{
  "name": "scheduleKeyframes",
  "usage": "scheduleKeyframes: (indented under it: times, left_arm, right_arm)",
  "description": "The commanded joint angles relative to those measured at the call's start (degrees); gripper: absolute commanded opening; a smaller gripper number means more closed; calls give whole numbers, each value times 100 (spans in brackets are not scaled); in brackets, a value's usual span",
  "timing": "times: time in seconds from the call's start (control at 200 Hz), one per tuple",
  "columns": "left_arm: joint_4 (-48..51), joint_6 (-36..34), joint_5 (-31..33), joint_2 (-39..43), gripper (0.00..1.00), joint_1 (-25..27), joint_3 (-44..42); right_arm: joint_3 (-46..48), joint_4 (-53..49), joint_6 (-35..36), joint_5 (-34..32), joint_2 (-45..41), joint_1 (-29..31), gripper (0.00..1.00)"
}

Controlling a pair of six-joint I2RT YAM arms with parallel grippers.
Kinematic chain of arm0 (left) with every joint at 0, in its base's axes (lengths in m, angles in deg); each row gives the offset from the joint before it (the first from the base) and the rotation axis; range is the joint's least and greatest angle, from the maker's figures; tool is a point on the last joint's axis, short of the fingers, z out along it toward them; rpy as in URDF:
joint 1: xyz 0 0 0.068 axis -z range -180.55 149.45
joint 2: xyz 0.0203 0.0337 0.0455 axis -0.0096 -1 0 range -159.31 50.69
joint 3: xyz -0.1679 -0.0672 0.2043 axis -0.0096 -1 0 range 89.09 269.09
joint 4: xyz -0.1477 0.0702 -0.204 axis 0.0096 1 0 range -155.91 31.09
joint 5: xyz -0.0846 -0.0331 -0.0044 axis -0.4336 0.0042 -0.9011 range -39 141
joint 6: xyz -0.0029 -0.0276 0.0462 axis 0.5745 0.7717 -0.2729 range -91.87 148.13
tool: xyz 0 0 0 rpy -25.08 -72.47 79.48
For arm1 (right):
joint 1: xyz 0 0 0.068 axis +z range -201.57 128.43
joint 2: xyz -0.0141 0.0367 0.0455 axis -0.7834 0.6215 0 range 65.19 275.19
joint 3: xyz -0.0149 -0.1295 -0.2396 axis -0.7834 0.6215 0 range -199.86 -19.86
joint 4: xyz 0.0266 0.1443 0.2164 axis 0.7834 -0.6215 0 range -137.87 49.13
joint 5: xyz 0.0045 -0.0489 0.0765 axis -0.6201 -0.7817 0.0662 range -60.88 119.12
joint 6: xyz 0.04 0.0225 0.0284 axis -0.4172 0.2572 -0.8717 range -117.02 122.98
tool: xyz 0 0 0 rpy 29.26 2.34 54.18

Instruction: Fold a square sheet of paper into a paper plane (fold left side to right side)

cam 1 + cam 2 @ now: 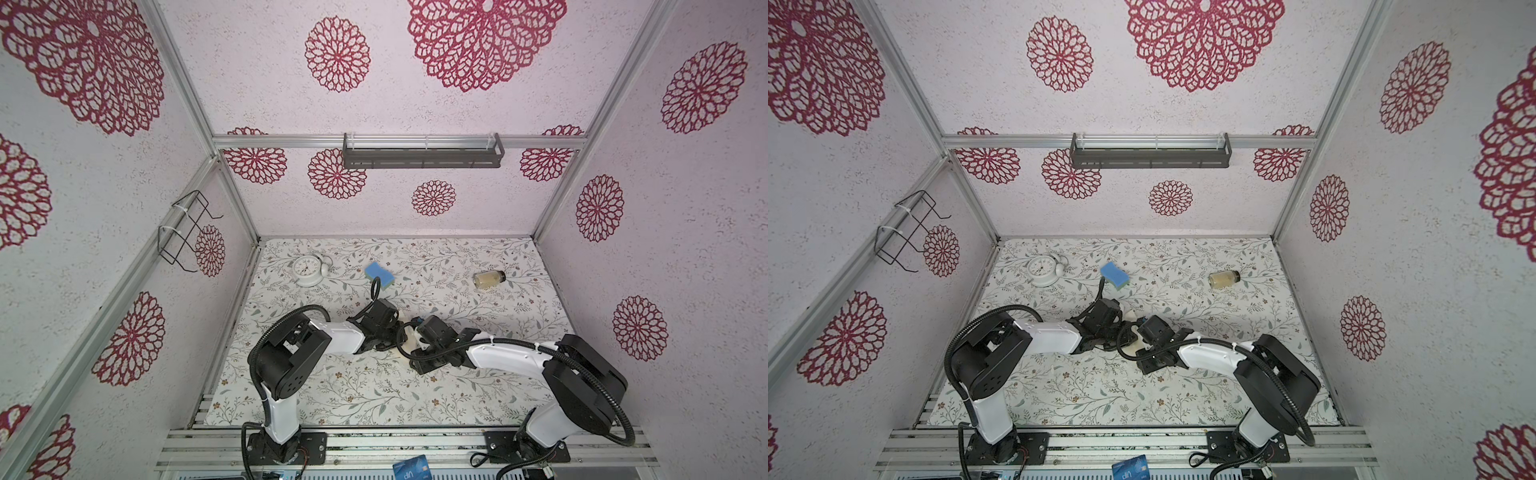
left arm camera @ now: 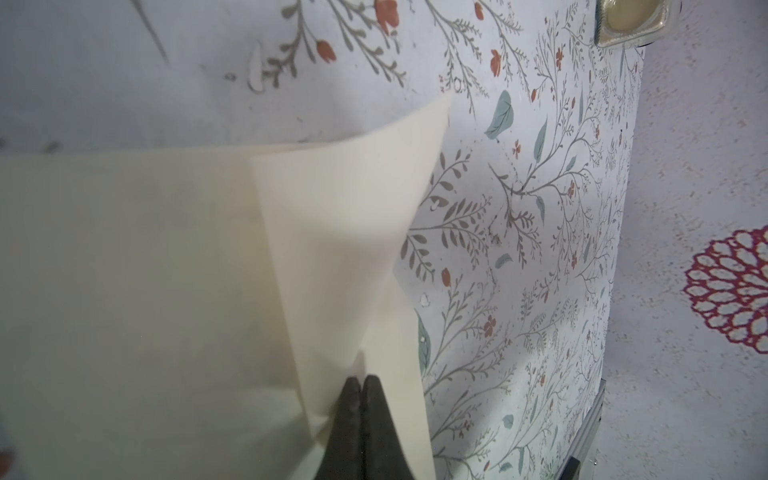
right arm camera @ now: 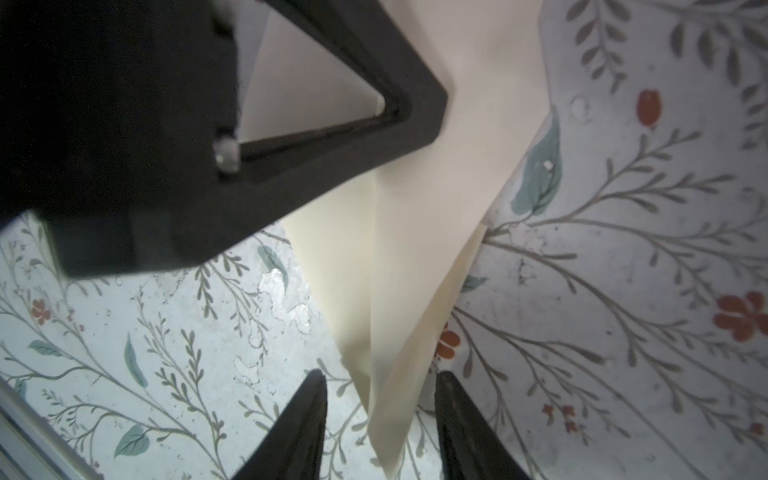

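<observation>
The cream paper sheet [image 2: 166, 270], creased into layered flaps, lies mid-table between the two arms and is mostly hidden under them in both top views. The left gripper [image 2: 360, 386] is clamped tight on a raised fold of it. The right gripper [image 3: 380, 374] has its jaws apart either side of the paper's pointed corner, gripping nothing. To fold well, I'd use the left pinch as the anchor, close the right on the tip only once the layers line up, then carry it over without tugging. Farther back are a blue sponge [image 1: 380, 274], a white alarm clock [image 1: 306, 270] and a jar [image 1: 489, 279] with no readable label. A blue card [image 1: 410, 467] at the front rail seems to read "VIP", upside down
</observation>
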Motion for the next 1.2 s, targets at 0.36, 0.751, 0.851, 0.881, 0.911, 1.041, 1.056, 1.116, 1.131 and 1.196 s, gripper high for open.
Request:
scheduleKeyframes:
  times: [0.36,0.751,0.851,0.881,0.911,1.041,1.056,1.116,1.131,1.196]
  left_arm:
    - [403,85,117,-119,0,20,-20]
    - [389,85,133,-95,0,20,-88]
    - [378,80,136,-95,0,20,-98]
    - [370,82,136,-93,0,20,-98]
    - [368,86,135,-95,0,27,-97]
    - [361,86,132,-84,0,20,-117]
    - [354,82,136,-84,0,26,-117]
    - [358,86,131,-76,0,24,-134]
    - [352,84,136,-75,0,16,-135]
    - [337,69,135,-30,0,20,-134]
  right_arm:
    - [274,269,26,193,-43,-313,24]
    - [591,729,-239,948,-38,-781,33]
    - [679,852,-333,1085,-62,-885,33]
    - [707,892,-370,1125,-55,-911,33]
    - [731,922,-402,1156,-47,-940,33]
    - [794,1002,-461,1236,-3,-1000,30]
    - [798,1009,-461,1243,-2,-1004,30]
    - [820,1030,-471,1263,29,-1027,27]
    - [824,1035,-470,1271,33,-1031,26]
    - [851,1064,-478,1311,50,-1048,25]
